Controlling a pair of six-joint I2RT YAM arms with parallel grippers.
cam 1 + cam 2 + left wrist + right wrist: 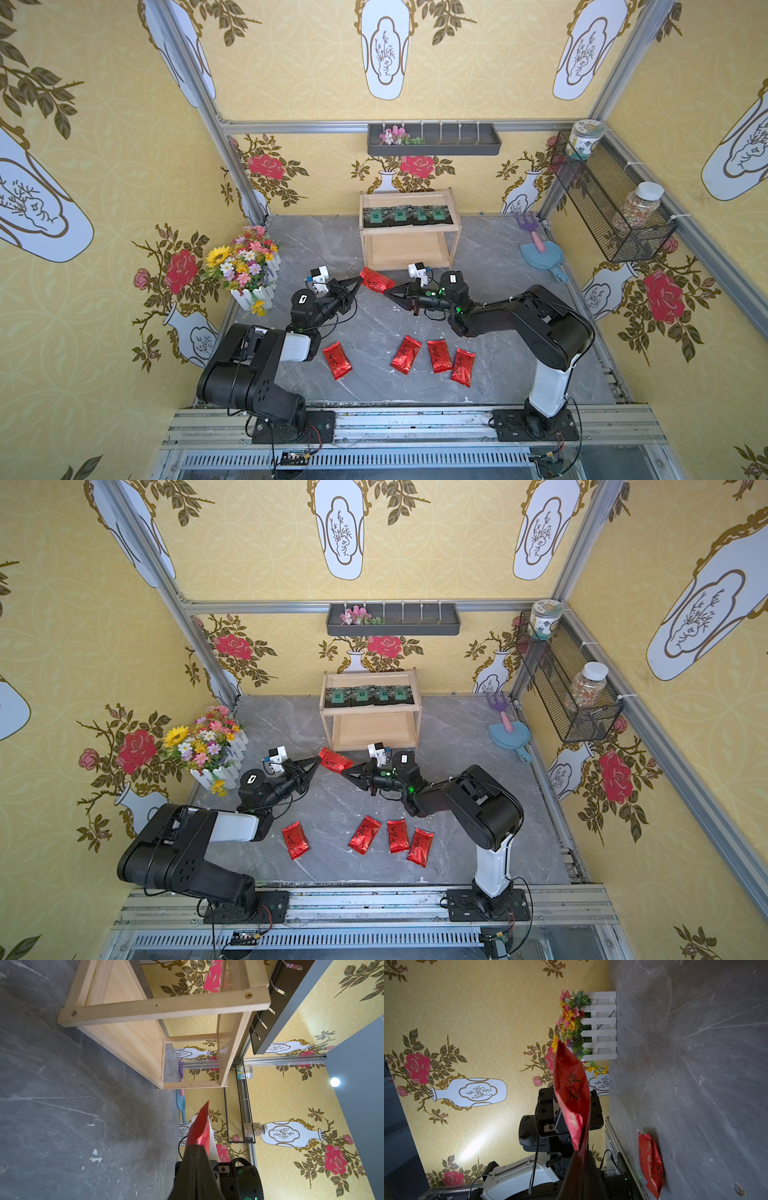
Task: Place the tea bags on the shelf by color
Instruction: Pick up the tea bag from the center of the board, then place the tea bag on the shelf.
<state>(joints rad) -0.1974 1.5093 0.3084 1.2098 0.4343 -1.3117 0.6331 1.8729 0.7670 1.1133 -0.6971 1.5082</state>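
Observation:
A shiny red tea bag point(377, 280) point(336, 760) hangs in the air just in front of the shelf point(409, 230), held from both ends. My left gripper point(359, 279) point(196, 1146) is shut on its left end point(200, 1126). My right gripper point(387, 293) point(581, 1152) is shut on its right end point(572, 1088). Several black tea bags point(407, 215) with green emblems lie in a row on the wooden shelf's upper tier; its lower tier point(407, 251) shows bare wood. Several more red tea bags point(406, 354) point(336, 359) lie on the grey table near the arms' bases.
A flower pot with a white fence point(245, 266) stands at the left. A blue dustpan and purple rake point(542, 253) lie at the back right. A dark wall tray point(434, 141) hangs above the shelf, and a black mesh basket point(611, 199) with jars hangs on the right wall.

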